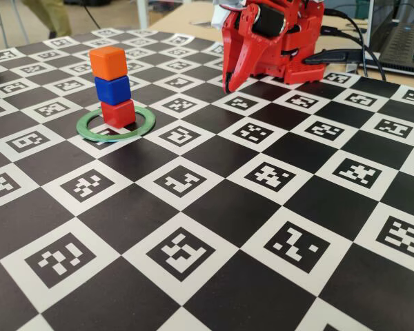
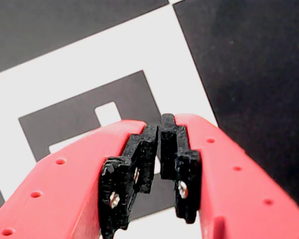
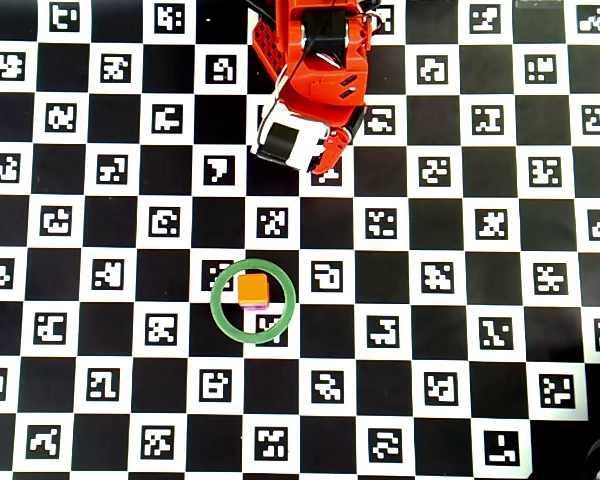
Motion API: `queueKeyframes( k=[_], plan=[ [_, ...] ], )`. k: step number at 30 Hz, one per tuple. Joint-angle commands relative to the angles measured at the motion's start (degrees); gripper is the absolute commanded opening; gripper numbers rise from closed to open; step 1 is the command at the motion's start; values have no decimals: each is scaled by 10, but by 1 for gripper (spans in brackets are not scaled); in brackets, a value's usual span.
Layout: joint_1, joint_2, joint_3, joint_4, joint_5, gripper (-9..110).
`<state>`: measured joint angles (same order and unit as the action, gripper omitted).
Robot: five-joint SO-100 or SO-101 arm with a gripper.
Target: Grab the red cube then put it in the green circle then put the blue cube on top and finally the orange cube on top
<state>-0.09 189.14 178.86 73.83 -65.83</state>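
standing well apart from the closed pincer (image 1: 229,86), cube stack (image 1: 112,85)

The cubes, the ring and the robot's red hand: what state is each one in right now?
red cube: inside the green ring, bottom of the stack.
blue cube: stacked on the red cube.
orange cube: on top of the blue cube, stack upright.
green ring: flat on the checkered board, around the stack.
hand: shut, empty, away from the stack, tips just above the board.
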Motion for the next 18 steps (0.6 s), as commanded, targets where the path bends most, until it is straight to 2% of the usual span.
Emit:
queueKeyframes(
  k=[1,3,6,18],
  plan=[
    [1,19,16,25,-19,-6],
    [0,33,26,29,-68,-6],
    [-4,33,27,30,-82,-6],
    [-2,33,27,31,-88,-5]
  ],
)
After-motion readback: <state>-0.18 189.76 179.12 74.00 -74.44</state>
